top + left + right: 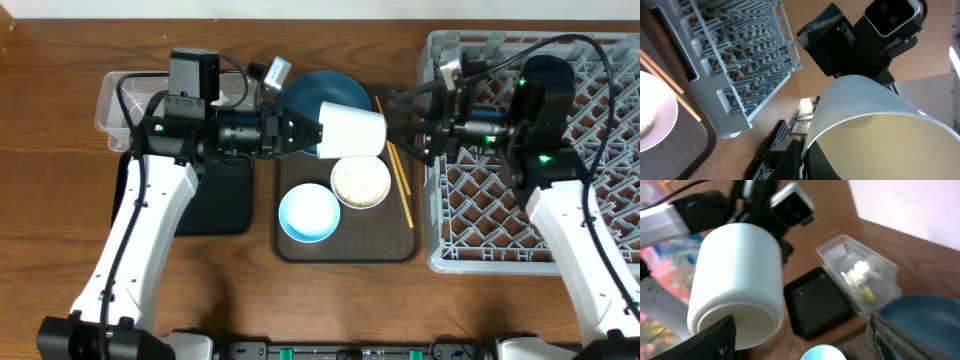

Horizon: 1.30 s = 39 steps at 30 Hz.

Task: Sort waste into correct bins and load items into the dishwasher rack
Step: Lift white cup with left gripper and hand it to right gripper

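Note:
My left gripper point(305, 133) is shut on the rim of the small white cup point(352, 130) and holds it on its side above the brown tray. The pinch shows in the left wrist view point(805, 155), with the cup point(875, 115) filling the lower right of the frame. My right gripper point(400, 125) is open just right of the cup's base; in its view point(800, 330) the cup point(735, 285) is by one finger. The dark-blue plate point(325, 90), light-blue bowl point(308, 213), cream bowl point(360, 182) with rice and chopsticks point(400, 180) lie on the tray. The clear tub point(880, 262) holds tissue point(856, 274) and a yellow wrapper point(867, 296).
The grey dishwasher rack point(560, 200) fills the right side. The black tray point(220, 200) lies left of the brown serving tray point(345, 250), with the clear tub point(115, 100) behind it. The two arms face each other over the brown tray.

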Tool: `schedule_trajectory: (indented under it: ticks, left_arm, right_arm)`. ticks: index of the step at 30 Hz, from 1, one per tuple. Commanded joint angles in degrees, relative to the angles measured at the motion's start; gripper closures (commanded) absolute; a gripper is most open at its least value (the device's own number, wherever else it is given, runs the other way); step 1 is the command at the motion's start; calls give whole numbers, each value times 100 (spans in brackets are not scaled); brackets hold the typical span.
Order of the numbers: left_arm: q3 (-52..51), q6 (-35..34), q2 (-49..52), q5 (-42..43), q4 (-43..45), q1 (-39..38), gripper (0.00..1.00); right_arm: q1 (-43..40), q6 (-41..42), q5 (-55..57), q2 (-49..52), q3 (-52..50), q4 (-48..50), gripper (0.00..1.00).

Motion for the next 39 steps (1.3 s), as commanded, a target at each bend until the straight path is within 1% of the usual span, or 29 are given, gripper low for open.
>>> schedule_trajectory:
  ticks: [1,3,8,11,18,21,27,30,36,39]
  left_arm:
    - [46,74,28,157,7,-74,94]
    - [46,74,28,157,9,-63,94]
    - [46,74,28,157,9,-17,94]
    - [46,74,46,155,11,-17,94]
    - [46,74,96,122,11,-24,94]
    - [46,74,96,-17,7,-24,93]
    - [46,74,101,-173,9,-24,94]
    - [46,74,101,-175,11,-24,94]
    - [46,-55,101,-181,22,-24,94]
    - [46,-70,101,55,136,-24,94]
  right_arm:
    - [387,111,-341,-17,-22,214,20]
    - [428,199,-387,-17,-22,358,21]
    - [313,310,-905,-20,-22,802,21]
    - [256,326,-1093,-20,-22,892,21]
    - [470,321,-1067,-20,-22,988,21]
    - [525,350,-1102,-20,-22,1102,20]
    - [313,584,-1394,-20,-22,1403,18]
    - [131,651,-1473,-20,-22,1392,17]
    - [116,654,-1423,20,-22,1368,16]
    - [166,455,-1294,136,-22,1191,16]
